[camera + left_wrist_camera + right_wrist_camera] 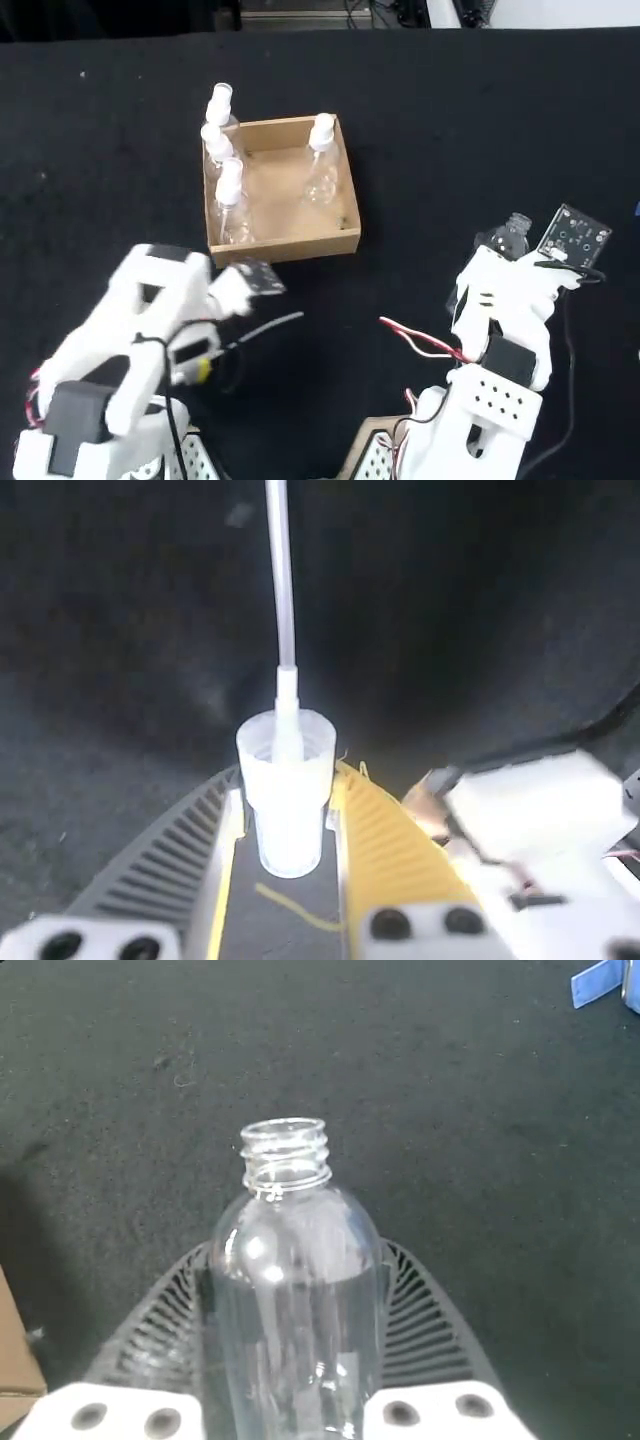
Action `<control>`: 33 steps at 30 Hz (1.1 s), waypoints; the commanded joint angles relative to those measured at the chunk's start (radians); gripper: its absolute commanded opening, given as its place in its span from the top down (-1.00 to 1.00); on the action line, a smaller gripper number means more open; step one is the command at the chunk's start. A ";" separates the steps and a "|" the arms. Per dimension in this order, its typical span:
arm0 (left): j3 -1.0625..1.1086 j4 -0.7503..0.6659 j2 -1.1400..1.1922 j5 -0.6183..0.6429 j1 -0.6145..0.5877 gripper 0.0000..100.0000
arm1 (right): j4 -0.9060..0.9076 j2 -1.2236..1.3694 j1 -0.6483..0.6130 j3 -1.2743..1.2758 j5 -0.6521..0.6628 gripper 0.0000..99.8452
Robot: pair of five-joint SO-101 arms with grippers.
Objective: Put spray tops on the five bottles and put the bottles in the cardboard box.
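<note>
Black cloth-covered table (100,120) under both arms; at the left, the left gripper (288,780) is pinching a white plastic spray top (285,750) by its collar between both fingers, and its long thin dip tube (275,323) points forward, away from the wrist, clear of the cloth as far as I can tell. At the centre stands the brown cardboard box (285,245); four clear plastic bottles with white spray tops (232,205) stand upright in it, three along its left wall and one by the far right corner; the rearmost left one looks to be inside, though its top overlaps the box edge. At the right, the right gripper (300,1260) is closed around the body of the fifth clear plastic bottle (290,1300), which is upright with its threaded neck (285,1150) open and bare.

Progress, judged from this: four of five look capped and boxed; left to do are capping the last bottle and putting it in the box, so the job looks to be on its last bottle.

Relation: the last spray top and the bare bottle (514,232) are well apart, one in each gripper, with open cloth between them; the tube tip is nowhere near the neck, so the tube has yet to be lined up over the opening and fed in; the box sits between and beyond the two arms, nearer the left one.
</note>
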 commanded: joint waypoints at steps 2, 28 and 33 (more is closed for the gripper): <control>-0.045 0.008 -0.014 -0.256 -0.226 0.85 | -0.031 -0.035 0.014 -0.005 -0.006 0.98; -0.107 -0.143 -0.014 -0.287 -0.512 0.55 | -0.031 -0.035 0.014 -0.008 -0.005 0.98; -0.143 -0.233 -0.014 -0.307 -0.590 0.55 | -0.031 -0.035 0.014 -0.007 -0.005 0.98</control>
